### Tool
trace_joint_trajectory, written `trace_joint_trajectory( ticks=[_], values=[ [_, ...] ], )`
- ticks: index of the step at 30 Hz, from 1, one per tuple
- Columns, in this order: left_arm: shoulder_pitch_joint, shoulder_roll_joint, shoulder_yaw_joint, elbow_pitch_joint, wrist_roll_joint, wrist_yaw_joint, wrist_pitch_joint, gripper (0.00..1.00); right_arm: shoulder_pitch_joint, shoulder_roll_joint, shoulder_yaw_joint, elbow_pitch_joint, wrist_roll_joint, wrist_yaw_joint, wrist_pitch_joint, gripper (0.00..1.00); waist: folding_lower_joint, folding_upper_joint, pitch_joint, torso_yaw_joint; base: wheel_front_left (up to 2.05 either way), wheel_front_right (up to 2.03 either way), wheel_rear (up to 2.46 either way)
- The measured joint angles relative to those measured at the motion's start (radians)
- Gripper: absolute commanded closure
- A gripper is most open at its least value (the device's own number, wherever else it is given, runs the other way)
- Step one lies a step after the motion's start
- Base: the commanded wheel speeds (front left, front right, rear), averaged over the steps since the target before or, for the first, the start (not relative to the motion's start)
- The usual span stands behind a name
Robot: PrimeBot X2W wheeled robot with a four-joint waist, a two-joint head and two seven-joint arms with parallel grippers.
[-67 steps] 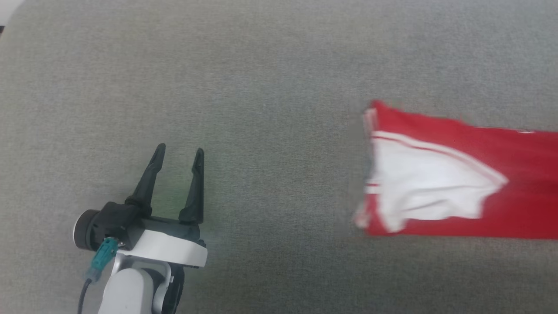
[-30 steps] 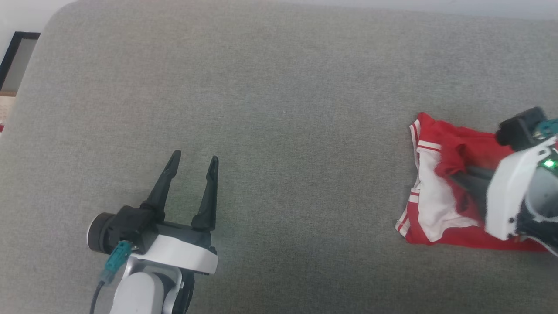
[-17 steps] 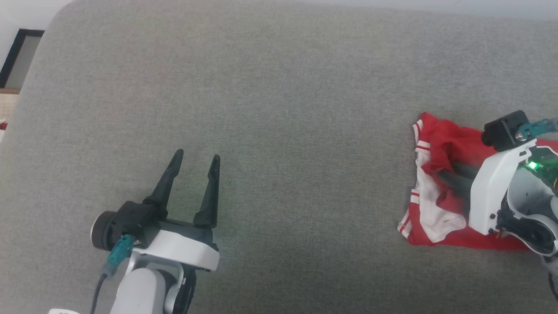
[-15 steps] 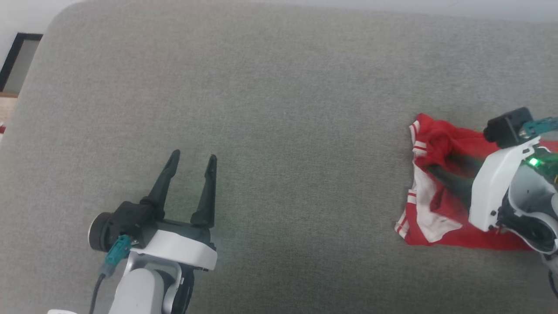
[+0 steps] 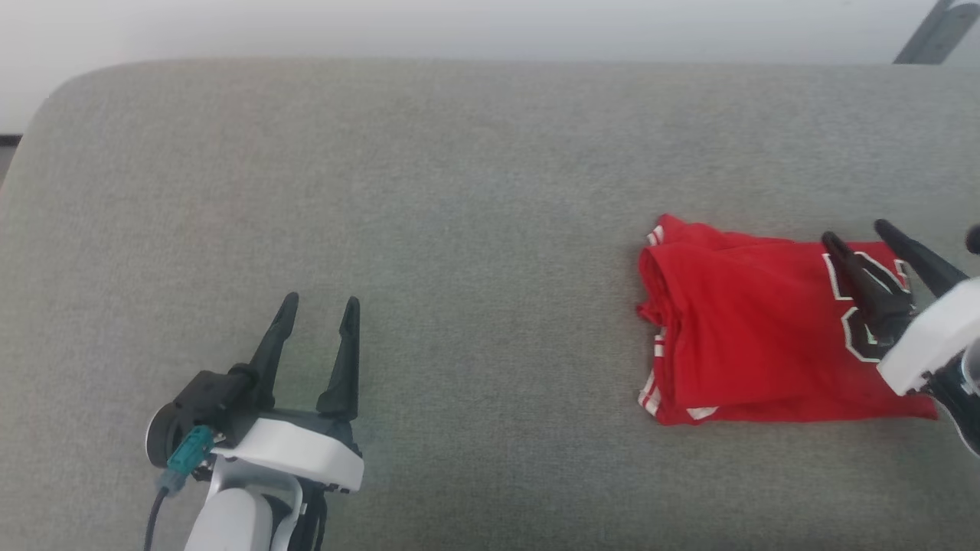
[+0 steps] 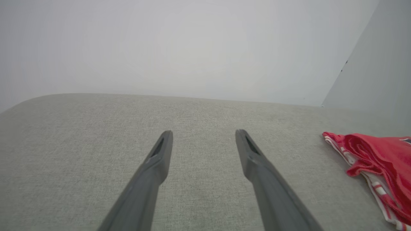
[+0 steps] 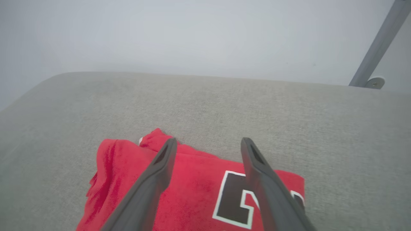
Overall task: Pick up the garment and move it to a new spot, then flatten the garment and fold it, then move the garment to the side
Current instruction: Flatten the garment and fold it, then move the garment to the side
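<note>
Red cloth now covers the white sleeve panel that showed a moment ago, and the right tool (image 5: 854,231) has let go and drawn back toward the shirt's right end. The red soft-fabric jersey shirt (image 5: 735,337) lies folded into a rough rectangle on the right part of the grey woven-fabric surface (image 5: 475,229). Its long axis runs across the head view. The bunched fold with red-and-white striped trim (image 5: 651,394) points to the robot's left, and the black-and-white lettering (image 5: 850,337) sits at the right end.

That tool's fingers stand spread over the lettered end with nothing pinched between them. I cannot tell whether they brush the cloth. This looks like a release after laying the fold over. The shirt's place toward the side fits the last part of the task.

Well apart on the other side, the left tool (image 5: 321,299) hovers over bare grey fabric, spread and empty, probably kept clear. A pale wall (image 5: 459,30) stands behind.
</note>
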Motion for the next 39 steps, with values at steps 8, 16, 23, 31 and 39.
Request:
trace_joint_trajectory(
  ticks=[8,16,23,31,39],
  values=[
    [0.03,0.009,0.026,0.027,-0.045,0.0,0.0,0.0,0.044,0.03,-0.01,0.138,-0.091,0.0,-0.232,0.0,0.0,0.0,-0.059,-0.037,0.0,0.0,0.0],
    [0.11,0.026,0.055,-0.007,-0.056,-0.001,0.0,0.0,0.196,0.081,-0.144,0.062,-0.184,0.0,-0.25,0.0,0.0,0.0,-0.119,-0.061,0.0,0.0,0.0],
    [0.202,0.021,0.097,-0.098,-0.035,-0.001,0.0,0.0,0.34,0.109,-0.241,-0.045,-0.236,0.0,-0.25,0.0,0.0,0.0,-0.123,-0.068,0.0,0.0,0.0],
    [0.258,-0.003,0.114,-0.142,-0.024,-0.001,0.0,0.0,0.414,0.134,-0.336,-0.127,-0.273,0.0,-0.241,0.0,0.0,0.0,-0.103,-0.06,0.0,0.0,0.0],
    [0.249,-0.012,0.091,-0.14,-0.023,-0.001,0.0,0.0,0.429,0.157,-0.377,-0.166,-0.288,0.0,-0.204,0.0,0.0,0.0,-0.103,-0.05,0.0,0.0,0.0]
  ],
)
